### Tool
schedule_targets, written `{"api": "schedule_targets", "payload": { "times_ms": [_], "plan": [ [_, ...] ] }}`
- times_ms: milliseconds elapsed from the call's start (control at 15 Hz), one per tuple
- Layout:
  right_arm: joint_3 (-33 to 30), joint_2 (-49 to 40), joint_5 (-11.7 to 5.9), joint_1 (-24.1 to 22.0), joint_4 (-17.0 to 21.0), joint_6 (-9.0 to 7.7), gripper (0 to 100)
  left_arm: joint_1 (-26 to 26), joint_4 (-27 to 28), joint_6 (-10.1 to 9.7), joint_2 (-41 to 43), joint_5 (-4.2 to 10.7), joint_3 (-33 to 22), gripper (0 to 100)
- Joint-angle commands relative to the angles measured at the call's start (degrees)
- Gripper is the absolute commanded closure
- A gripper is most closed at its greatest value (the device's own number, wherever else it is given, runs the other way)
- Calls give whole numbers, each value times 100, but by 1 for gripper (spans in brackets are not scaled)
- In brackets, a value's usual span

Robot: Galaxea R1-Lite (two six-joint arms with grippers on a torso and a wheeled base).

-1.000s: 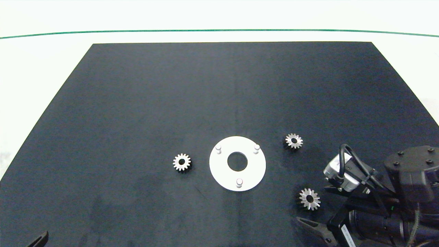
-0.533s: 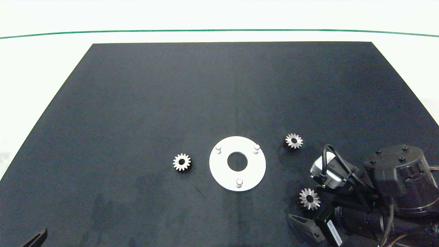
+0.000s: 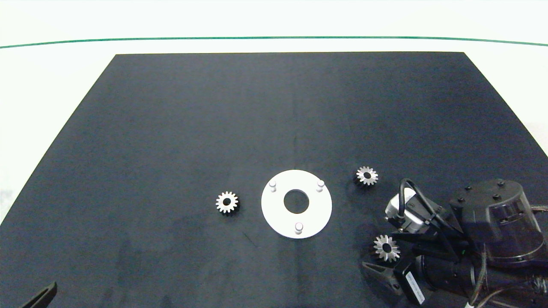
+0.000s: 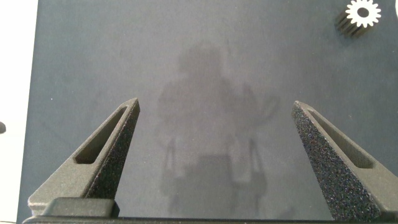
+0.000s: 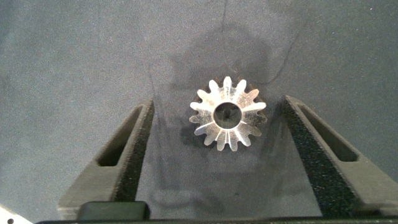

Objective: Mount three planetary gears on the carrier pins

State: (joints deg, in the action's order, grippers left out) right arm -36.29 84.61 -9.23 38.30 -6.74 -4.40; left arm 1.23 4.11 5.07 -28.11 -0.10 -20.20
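Three silver planetary gears lie flat on the black mat: one (image 3: 227,202) left of the white disc (image 3: 274,210), one (image 3: 367,175) to its right, and one (image 3: 386,247) at the near right. The carrier pins (image 3: 299,226) stand bare in a triangle on the disc. My right gripper (image 3: 384,253) is open and low over the near-right gear (image 5: 227,113), which lies between its fingers (image 5: 124,155) without touching either. My left gripper (image 4: 215,104) is open over bare mat at the near left corner, with the left gear (image 4: 362,12) far ahead of it.
The black mat (image 3: 274,107) covers most of the white table, with a green line (image 3: 274,37) across the far side. My right arm's bulky wrist (image 3: 492,222) fills the near right corner. One left fingertip (image 3: 43,296) pokes in at the bottom left.
My right arm has shifted only slightly, keeping its open fingers around the near-right gear. The gears, disc and left arm have stayed put.
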Motion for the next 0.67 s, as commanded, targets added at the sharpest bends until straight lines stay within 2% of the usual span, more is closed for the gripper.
{"api": "schedule_targets", "payload": {
  "times_ms": [67,667],
  "plan": [
    [-18,55,0,-7,-47,1,25,0,2,3,-19,1,-37,0],
    [-80,178,-9,-25,-82,-8,43,0,2,-6,-72,1,-81,0]
  ]
}}
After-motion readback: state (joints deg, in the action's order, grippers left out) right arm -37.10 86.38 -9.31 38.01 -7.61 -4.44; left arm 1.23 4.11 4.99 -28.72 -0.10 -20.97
